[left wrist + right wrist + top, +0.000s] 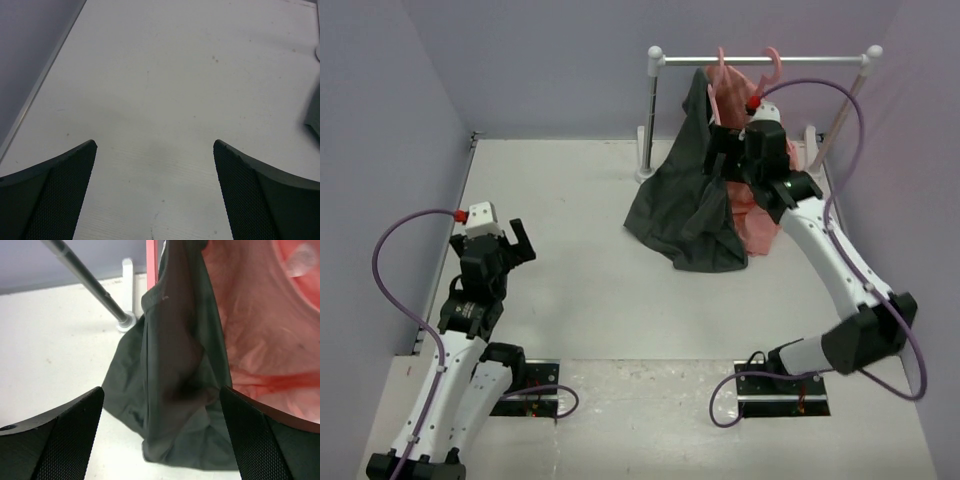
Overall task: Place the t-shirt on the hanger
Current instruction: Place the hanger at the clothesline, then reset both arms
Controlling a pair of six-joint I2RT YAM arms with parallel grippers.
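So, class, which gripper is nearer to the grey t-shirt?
The right. The right gripper is right at the t-shirt, open and facing its cloth below the rail. The left gripper is far off, open over the table at its left side.

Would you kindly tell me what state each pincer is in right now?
Left pincer: open, holding nothing.
Right pincer: open, facing the t-shirt, not gripping it.

White-shelled twin arms, black at the joints.
Left arm [448, 372] and right arm [832, 252] trailed purple cables [380, 262]; claw fingers [62, 200] were black, mesh-faced.
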